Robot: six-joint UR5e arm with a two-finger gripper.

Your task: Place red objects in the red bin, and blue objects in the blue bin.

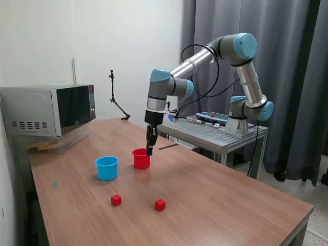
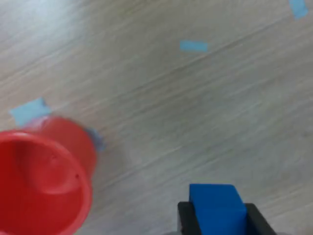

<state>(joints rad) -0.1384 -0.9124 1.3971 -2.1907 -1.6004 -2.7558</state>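
Gripping a blue cube point(image 2: 216, 204) between closed fingers, the gripper point(image 1: 150, 149) hangs over the table to the side of the red cup point(image 1: 141, 159) — blue cup point(image 1: 106, 168) beside it; two red cubes point(image 1: 116, 200) point(image 1: 160, 205) lie apart on the table point(image 1: 215, 200).

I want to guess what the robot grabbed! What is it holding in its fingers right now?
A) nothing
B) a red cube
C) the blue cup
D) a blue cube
D: the wrist view shows a blue cube pinched between the two dark fingers, close to the red cup, while both red cubes lie on the table.
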